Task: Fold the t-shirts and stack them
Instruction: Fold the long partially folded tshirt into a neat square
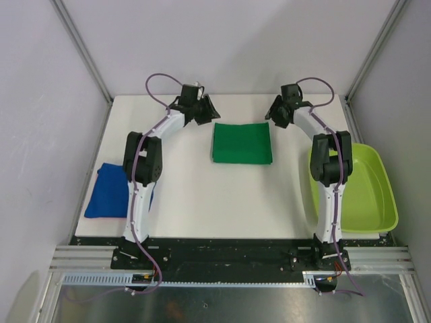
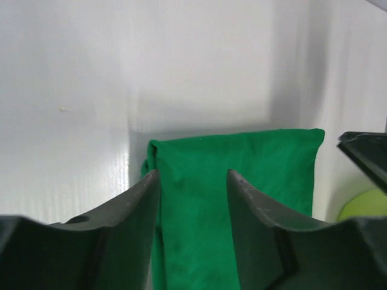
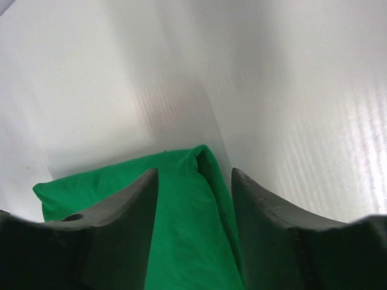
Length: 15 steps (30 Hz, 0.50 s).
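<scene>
The dark green t-shirt lies folded into a flat rectangle at the middle back of the white table. It also shows in the left wrist view and the right wrist view. The royal blue t-shirt lies folded at the table's left edge, partly behind the left arm. My left gripper hovers open and empty by the green shirt's far left corner. My right gripper hovers open and empty by its far right corner.
A lime-green plastic tub stands at the table's right edge beside the right arm. White walls and metal frame posts enclose the table at the back and sides.
</scene>
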Each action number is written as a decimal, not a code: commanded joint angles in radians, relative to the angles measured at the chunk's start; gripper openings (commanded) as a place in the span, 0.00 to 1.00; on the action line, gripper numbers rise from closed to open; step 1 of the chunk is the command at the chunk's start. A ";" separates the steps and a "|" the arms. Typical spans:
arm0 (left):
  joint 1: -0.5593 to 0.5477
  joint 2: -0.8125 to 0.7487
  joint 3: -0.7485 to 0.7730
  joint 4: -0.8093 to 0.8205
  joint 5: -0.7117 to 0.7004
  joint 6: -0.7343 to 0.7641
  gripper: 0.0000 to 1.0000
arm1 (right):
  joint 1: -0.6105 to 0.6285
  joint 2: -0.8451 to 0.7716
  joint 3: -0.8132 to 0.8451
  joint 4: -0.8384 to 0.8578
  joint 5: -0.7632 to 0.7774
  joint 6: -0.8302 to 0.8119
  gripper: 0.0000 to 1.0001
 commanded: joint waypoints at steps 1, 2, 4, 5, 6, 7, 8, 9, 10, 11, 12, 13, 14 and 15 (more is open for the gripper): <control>0.033 -0.057 0.041 0.020 -0.003 0.052 0.58 | -0.010 -0.030 0.114 -0.071 0.044 -0.049 0.59; 0.035 -0.079 0.029 0.021 -0.003 0.059 0.60 | -0.007 -0.039 0.126 -0.087 0.050 -0.059 0.59; 0.032 -0.119 -0.001 0.021 0.012 0.061 0.57 | 0.007 -0.065 0.117 -0.095 0.049 -0.070 0.55; 0.027 -0.139 -0.025 0.020 0.023 0.057 0.52 | 0.021 -0.081 0.101 -0.094 0.044 -0.072 0.51; 0.020 -0.161 -0.060 0.020 0.032 0.050 0.46 | 0.037 -0.095 0.081 -0.092 0.039 -0.071 0.47; 0.013 -0.181 -0.098 0.022 0.042 0.042 0.39 | 0.054 -0.109 0.060 -0.091 0.032 -0.067 0.43; 0.002 -0.201 -0.138 0.023 0.052 0.032 0.32 | 0.071 -0.123 0.029 -0.086 0.028 -0.062 0.41; -0.011 -0.220 -0.178 0.024 0.061 0.021 0.25 | 0.087 -0.144 -0.006 -0.074 0.008 -0.051 0.39; -0.023 -0.239 -0.221 0.027 0.069 0.008 0.19 | 0.100 -0.166 -0.053 -0.053 -0.017 -0.036 0.38; -0.032 -0.258 -0.260 0.031 0.077 -0.005 0.14 | 0.113 -0.188 -0.109 -0.022 -0.046 -0.018 0.35; -0.038 -0.277 -0.302 0.034 0.081 -0.019 0.11 | 0.129 -0.211 -0.160 0.014 -0.071 -0.003 0.32; -0.042 -0.298 -0.343 0.038 0.082 -0.032 0.09 | 0.147 -0.230 -0.205 0.037 -0.080 0.007 0.29; -0.044 -0.317 -0.378 0.043 0.083 -0.041 0.08 | 0.168 -0.245 -0.237 0.046 -0.082 0.012 0.28; -0.044 -0.340 -0.408 0.047 0.081 -0.043 0.08 | 0.187 -0.257 -0.260 0.049 -0.080 0.015 0.27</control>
